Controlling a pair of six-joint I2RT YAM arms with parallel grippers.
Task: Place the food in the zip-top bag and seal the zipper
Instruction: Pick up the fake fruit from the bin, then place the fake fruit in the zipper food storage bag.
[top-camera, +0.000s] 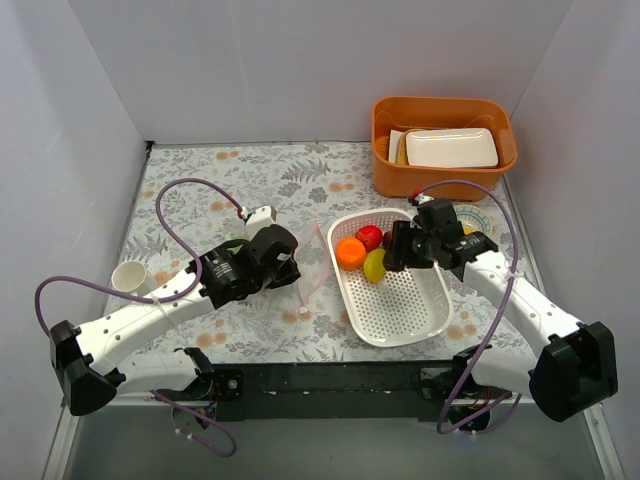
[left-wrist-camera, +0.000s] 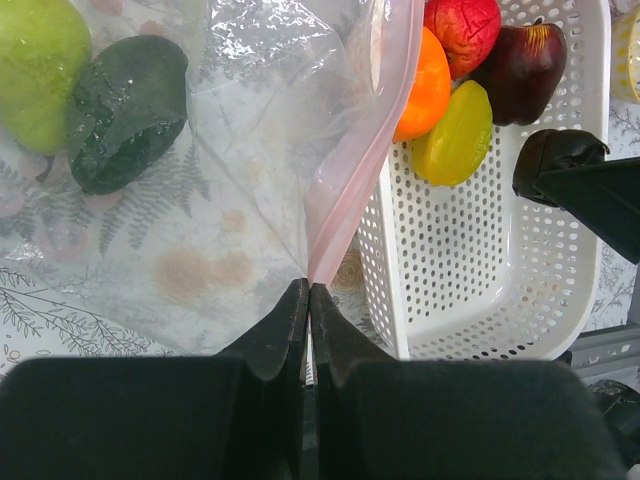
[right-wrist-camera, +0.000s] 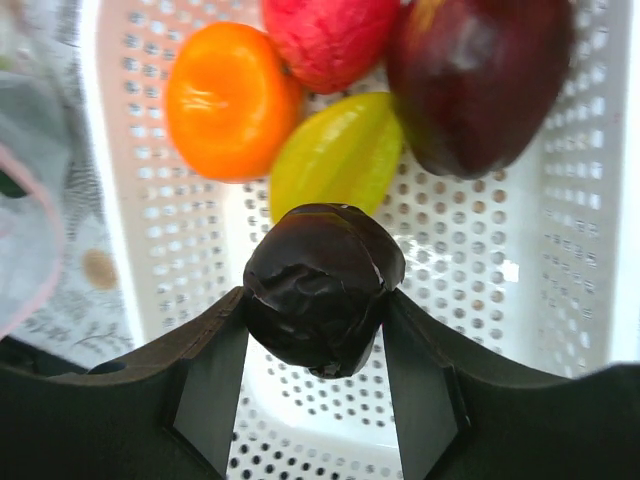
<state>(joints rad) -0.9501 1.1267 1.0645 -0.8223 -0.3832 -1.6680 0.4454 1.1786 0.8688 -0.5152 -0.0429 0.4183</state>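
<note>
My left gripper (left-wrist-camera: 308, 290) is shut on the pale pink zipper (left-wrist-camera: 350, 190) of the clear zip-top bag (left-wrist-camera: 250, 120), which lies left of the white basket (top-camera: 400, 312). A green pear (left-wrist-camera: 35, 65) and a dark green avocado (left-wrist-camera: 125, 110) lie inside the bag. My right gripper (right-wrist-camera: 320, 310) is shut on a very dark, wrinkled fruit (right-wrist-camera: 322, 285) and holds it above the basket floor. In the basket lie an orange (right-wrist-camera: 228, 100), a red apple (right-wrist-camera: 325, 40), a yellow-green fruit (right-wrist-camera: 335, 155) and a dark maroon plum (right-wrist-camera: 475, 85).
An orange bin (top-camera: 445, 150) holding a white container stands at the back right. A white cup (top-camera: 130, 277) sits at the left beside my left arm. The basket's left rim (left-wrist-camera: 385, 290) lies close to the bag's mouth.
</note>
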